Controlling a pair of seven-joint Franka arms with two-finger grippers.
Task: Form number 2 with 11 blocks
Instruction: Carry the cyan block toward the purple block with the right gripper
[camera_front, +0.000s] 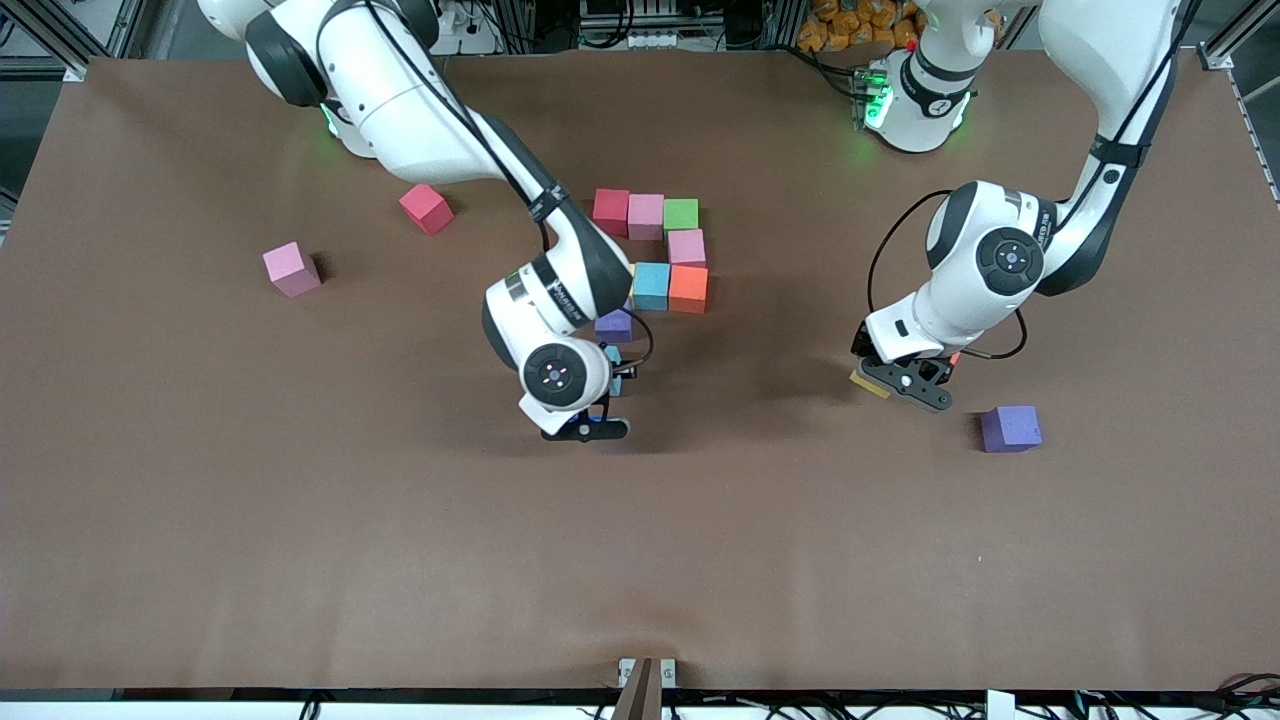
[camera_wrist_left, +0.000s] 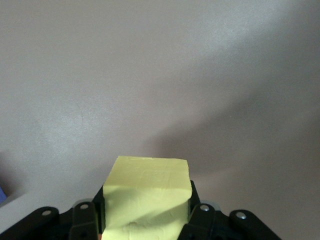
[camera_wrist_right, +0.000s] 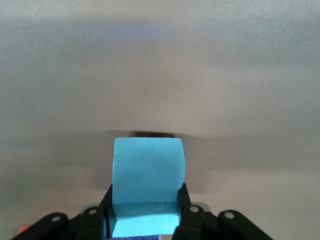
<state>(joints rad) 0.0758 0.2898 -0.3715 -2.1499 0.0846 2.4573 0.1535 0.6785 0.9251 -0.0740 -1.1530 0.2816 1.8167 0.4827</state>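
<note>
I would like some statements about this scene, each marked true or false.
1. The left hand holds a yellow block. True.
2. The right hand is empty. False: it is shut on a light blue block.
3. A loose purple block lies toward the left arm's end of the table. True.
4. The green block lies apart from all others. False: it touches the pink block beside it.

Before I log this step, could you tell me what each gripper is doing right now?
Left gripper: shut on a yellow block.
Right gripper: shut on a light blue block.
</note>
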